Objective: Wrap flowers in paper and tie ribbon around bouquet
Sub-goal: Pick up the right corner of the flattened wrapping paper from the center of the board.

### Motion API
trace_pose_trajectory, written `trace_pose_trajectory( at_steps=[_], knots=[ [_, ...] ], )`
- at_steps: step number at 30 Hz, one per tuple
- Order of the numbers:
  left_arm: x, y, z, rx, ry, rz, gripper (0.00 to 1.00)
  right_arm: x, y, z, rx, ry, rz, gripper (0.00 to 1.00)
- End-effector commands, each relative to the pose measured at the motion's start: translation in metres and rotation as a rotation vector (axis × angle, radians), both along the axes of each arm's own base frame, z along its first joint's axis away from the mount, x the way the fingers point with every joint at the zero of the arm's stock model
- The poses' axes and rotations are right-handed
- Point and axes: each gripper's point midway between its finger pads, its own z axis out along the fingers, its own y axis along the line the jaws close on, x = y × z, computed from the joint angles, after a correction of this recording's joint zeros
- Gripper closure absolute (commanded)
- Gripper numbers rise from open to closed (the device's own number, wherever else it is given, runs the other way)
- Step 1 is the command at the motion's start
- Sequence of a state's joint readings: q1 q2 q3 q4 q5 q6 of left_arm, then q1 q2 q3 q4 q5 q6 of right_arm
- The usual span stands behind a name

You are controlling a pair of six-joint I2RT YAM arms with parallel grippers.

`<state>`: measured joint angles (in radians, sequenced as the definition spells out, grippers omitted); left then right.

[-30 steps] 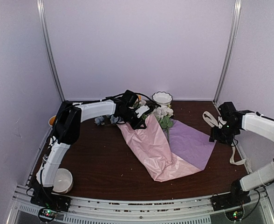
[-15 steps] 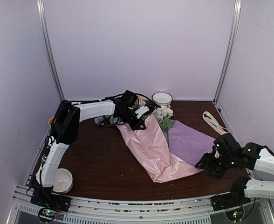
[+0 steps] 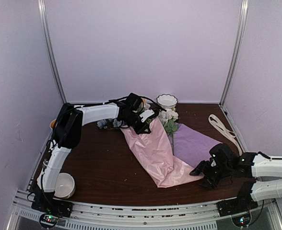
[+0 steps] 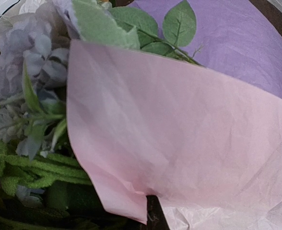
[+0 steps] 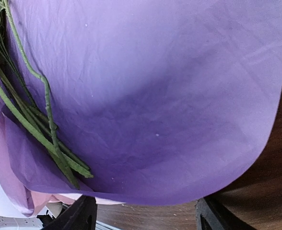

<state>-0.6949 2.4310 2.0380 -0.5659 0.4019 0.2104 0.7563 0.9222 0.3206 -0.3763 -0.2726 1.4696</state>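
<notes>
**Left flap held over the stalks; near edge ready for pickup.**
Your right gripper (image 3: 201, 175) hovers at the near-right edge of the large thin pink-lilac paper sheet (image 3: 193, 146), fingers (image 5: 81, 215) spread wide, probably to lift that side. On the sheet lie the artificial flowers (image 3: 168, 119) with long green stalks. Farther back, your left gripper (image 3: 142, 119) is clamped on the folded flap beside the blooms. The cream-white satin ribbon (image 3: 222, 127) lies far right, untouched.

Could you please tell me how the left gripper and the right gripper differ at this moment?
The left gripper is shut on the pink flap of the paper beside the flowers; the right gripper is open and holds nothing. The left is at the far side; the right is low by the near right edge. Both are at the paper.
</notes>
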Motion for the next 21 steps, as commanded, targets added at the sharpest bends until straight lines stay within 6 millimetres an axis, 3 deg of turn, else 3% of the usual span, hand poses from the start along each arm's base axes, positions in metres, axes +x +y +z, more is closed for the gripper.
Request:
trace_pose_trajectory(
  at_steps=[1, 6, 12, 14, 17, 21],
  knots=[
    [-0.007, -0.005, 0.021, -0.017, -0.028, -0.02, 1.0, 0.008, 0.005, -0.007, -0.017, 0.013, -0.01, 0.28],
    [-0.007, -0.004, 0.02, -0.013, -0.03, -0.02, 1.0, 0.013, 0.011, -0.006, -0.039, 0.027, 0.029, 0.37],
    [-0.005, -0.005, 0.02, -0.011, -0.04, -0.02, 1.0, 0.02, -0.005, -0.002, -0.085, -0.037, -0.024, 0.81],
    [-0.005, -0.007, 0.02, -0.013, -0.041, -0.021, 1.0, 0.022, -0.006, -0.003, -0.09, -0.049, -0.016, 0.91],
    [-0.005, -0.011, 0.017, -0.012, -0.038, -0.024, 1.0, 0.03, -0.002, 0.003, -0.131, -0.092, 0.056, 1.0],
    [-0.004, -0.01, 0.01, 0.003, -0.03, -0.019, 1.0, 0.041, -0.004, 0.02, -0.246, -0.158, 0.16, 1.0]
  ],
)
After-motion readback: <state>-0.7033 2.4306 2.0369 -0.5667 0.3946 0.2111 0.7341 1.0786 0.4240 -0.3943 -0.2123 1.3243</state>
